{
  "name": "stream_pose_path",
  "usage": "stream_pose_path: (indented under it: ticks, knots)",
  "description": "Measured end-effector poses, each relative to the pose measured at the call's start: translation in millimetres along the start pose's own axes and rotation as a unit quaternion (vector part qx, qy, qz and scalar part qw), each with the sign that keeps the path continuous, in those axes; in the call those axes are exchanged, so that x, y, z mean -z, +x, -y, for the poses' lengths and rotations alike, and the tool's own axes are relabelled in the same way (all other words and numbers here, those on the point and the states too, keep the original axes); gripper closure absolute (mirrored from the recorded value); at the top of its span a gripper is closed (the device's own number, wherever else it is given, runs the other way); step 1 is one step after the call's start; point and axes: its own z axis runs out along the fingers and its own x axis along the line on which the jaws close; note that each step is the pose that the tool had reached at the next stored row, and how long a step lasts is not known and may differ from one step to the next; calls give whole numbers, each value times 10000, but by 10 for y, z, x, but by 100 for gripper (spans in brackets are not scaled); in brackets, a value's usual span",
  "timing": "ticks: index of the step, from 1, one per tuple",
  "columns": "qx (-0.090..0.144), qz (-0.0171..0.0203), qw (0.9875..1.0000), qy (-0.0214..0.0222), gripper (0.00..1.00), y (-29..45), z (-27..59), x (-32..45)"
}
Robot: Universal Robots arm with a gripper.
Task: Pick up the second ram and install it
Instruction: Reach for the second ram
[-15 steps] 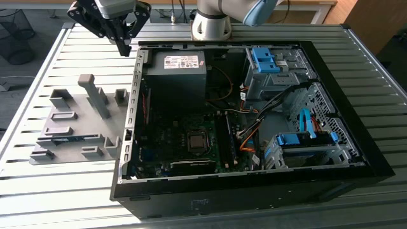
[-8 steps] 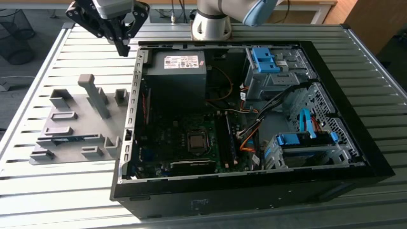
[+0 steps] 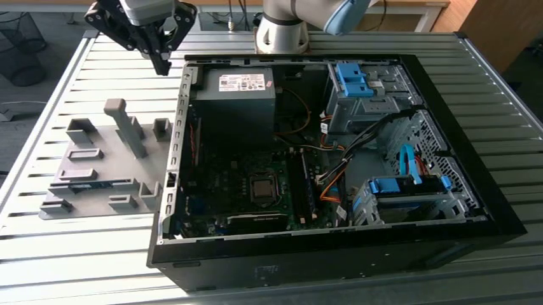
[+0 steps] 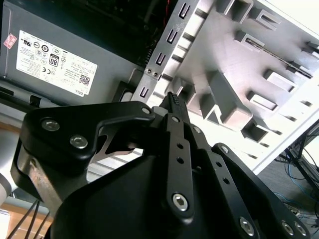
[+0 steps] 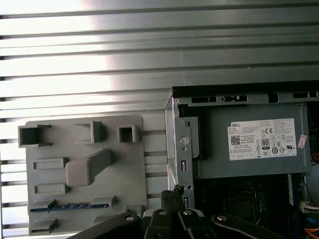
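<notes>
Closest in, the gripper had its fingers pressed together on nothing, beside the computer case wall. The second ram sat in a slot of the grey holder plate, apart from the gripper. Judged light, stiff, fragile; best pinched across its flat faces at mid-length. Count: one blue stick on the plate, one plate, one case.

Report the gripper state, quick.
Gripper: closed, holding nothing. The second ram lies in the grey holder, apart from the gripper.
</notes>
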Motion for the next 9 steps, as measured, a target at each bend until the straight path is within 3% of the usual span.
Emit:
stream_pose_path:
  ticks: [9]
  knots:
    - [0,0,10000,0,89,36,3,-1]
